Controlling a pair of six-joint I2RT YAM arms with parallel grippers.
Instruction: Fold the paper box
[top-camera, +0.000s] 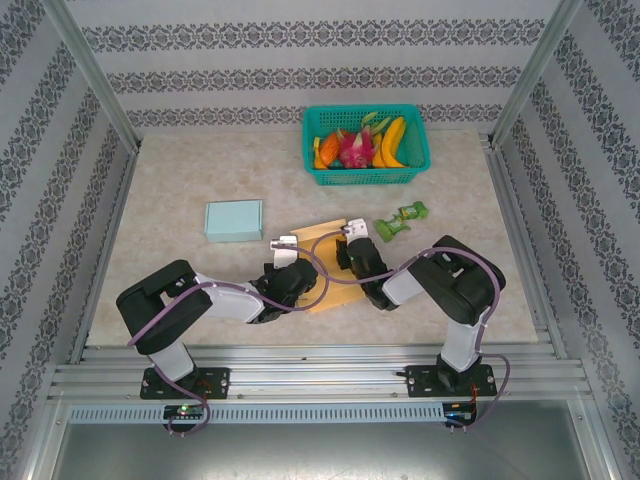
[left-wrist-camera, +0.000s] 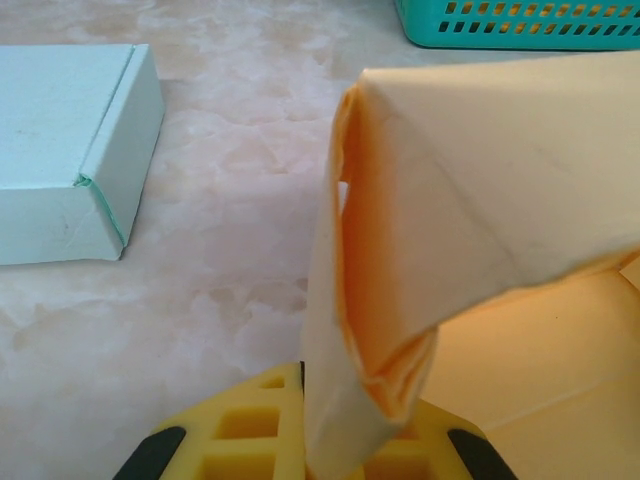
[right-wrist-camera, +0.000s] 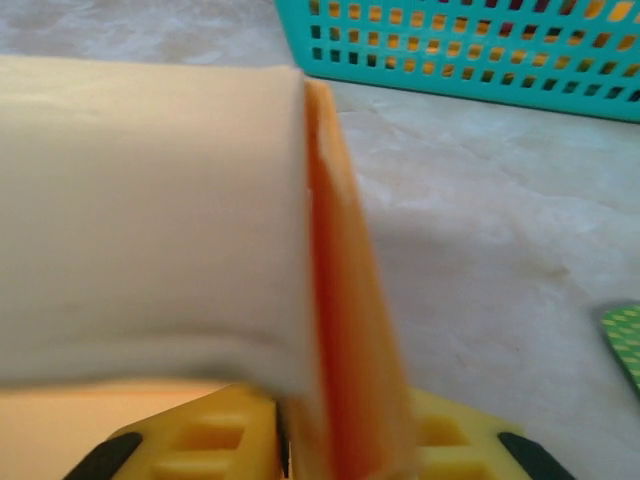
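Orange paper box (top-camera: 322, 240) looks half-formed to me: left gripper (left-wrist-camera: 340, 440) pinches a raised wall tight and right gripper is still closing on another; closing the flaps remains.

Basket (top-camera: 365, 177) sits upper middle on the bench (top-camera: 180, 180); small box (top-camera: 233, 220) left of centre; paper box (top-camera: 320, 238) central, packet (top-camera: 400, 221) to its right.

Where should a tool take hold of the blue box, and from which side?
From above, across its two long side walls. The blue box lies flat and closed, nothing touches it, and that span is its narrower one. The left tool is nearer.
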